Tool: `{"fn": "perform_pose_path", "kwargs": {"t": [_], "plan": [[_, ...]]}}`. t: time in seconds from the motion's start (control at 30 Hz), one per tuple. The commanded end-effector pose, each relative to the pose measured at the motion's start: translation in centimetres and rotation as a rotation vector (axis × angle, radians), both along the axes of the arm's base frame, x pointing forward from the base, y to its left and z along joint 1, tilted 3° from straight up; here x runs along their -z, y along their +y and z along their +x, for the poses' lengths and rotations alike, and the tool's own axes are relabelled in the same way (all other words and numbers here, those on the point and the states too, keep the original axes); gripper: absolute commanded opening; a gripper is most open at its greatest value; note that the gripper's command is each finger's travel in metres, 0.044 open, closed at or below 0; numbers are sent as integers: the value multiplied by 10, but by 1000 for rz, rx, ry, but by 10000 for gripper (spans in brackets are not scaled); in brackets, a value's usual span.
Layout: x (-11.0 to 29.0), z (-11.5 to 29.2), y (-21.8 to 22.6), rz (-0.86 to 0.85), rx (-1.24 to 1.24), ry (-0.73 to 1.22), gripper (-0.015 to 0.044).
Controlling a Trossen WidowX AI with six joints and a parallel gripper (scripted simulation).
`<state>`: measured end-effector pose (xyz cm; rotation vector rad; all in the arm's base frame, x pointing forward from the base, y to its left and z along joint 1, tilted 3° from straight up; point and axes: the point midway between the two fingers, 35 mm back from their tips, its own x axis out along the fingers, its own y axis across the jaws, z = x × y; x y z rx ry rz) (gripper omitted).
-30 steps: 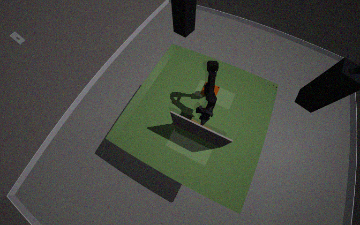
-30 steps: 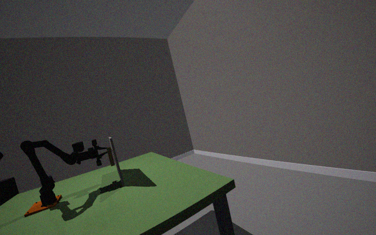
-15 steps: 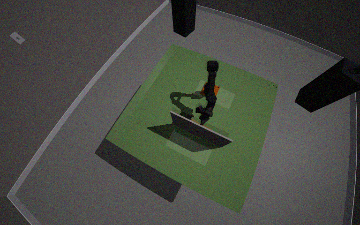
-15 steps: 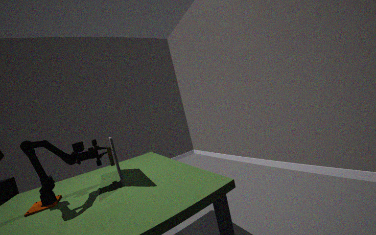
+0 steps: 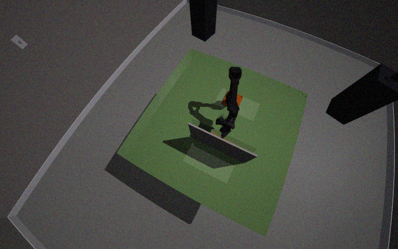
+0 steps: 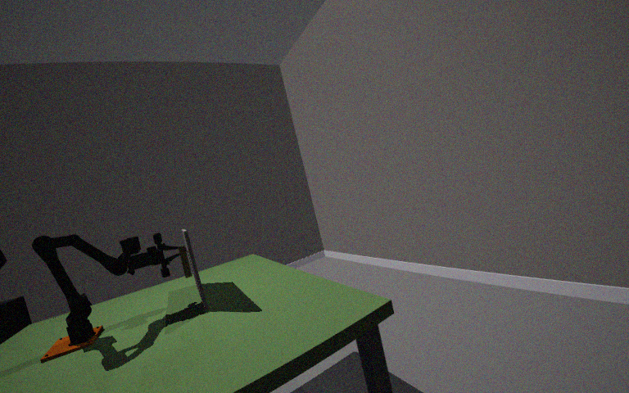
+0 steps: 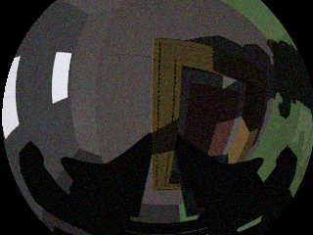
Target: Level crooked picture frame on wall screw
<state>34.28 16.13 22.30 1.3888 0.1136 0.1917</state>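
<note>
The picture frame (image 5: 215, 134) (image 6: 187, 264) (image 7: 166, 88) has a golden-brown border around a dark picture with red and yellow shapes. It hangs in front of the upright grey wall panel (image 5: 223, 145) (image 6: 192, 266) (image 7: 122, 93). My gripper (image 5: 223, 136) (image 6: 179, 250) (image 7: 163, 137) is shut on the frame's top bar, one finger above it and one inside the opening. The wrist view is turned sideways, with the table at its right. There the top bar runs nearly straight up and down, about square to a faint line on the panel. The screw and notched strip are hidden.
The green table (image 5: 249, 205) (image 6: 301, 314) carries the arm's orange base plate (image 5: 239, 99) (image 6: 60, 347) and the upright panel. Shadows of arm and panel fall on it. Two dark blocks (image 5: 203, 20) (image 5: 352, 96) show near the top and right in the top view.
</note>
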Motion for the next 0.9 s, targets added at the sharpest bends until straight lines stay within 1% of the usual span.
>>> {"fn": "perform_pose_path", "kwargs": {"t": [0.0,0.87], "plan": [[-3,0,1,13,-6,-12,0],[-1,0,1,13,-6,-12,0]]}}
